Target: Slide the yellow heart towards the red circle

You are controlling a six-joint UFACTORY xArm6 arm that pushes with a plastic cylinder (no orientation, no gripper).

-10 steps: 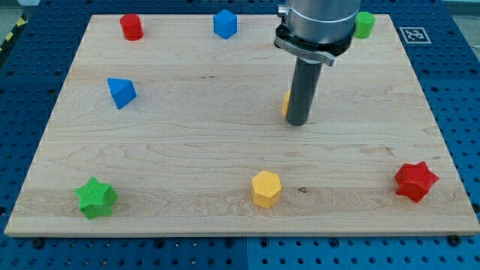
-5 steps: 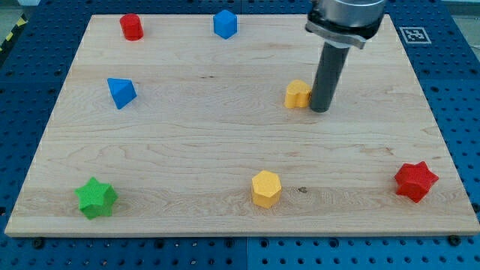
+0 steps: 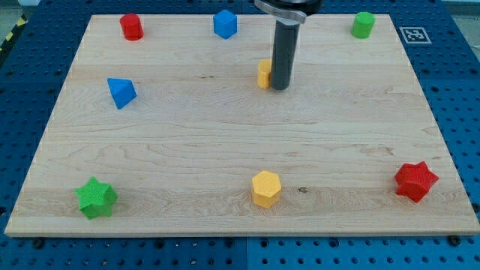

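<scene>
The yellow heart (image 3: 265, 73) lies on the wooden board, upper middle, mostly hidden behind my rod. My tip (image 3: 280, 88) touches its right side. The red circle, a small red cylinder (image 3: 132, 27), stands near the board's top left corner, far to the left of the heart and a little higher.
A blue block (image 3: 225, 23) sits at the top, between heart and red circle. A blue triangle-like block (image 3: 121, 91) is at the left, a green cylinder (image 3: 363, 25) at top right, a green star (image 3: 96, 198) at bottom left, a yellow hexagon (image 3: 266, 188) at bottom middle, a red star (image 3: 415, 181) at bottom right.
My tip swung round to the heart's right side and pushed it up and to the left, towards the top of the board. The other blocks stayed put.
</scene>
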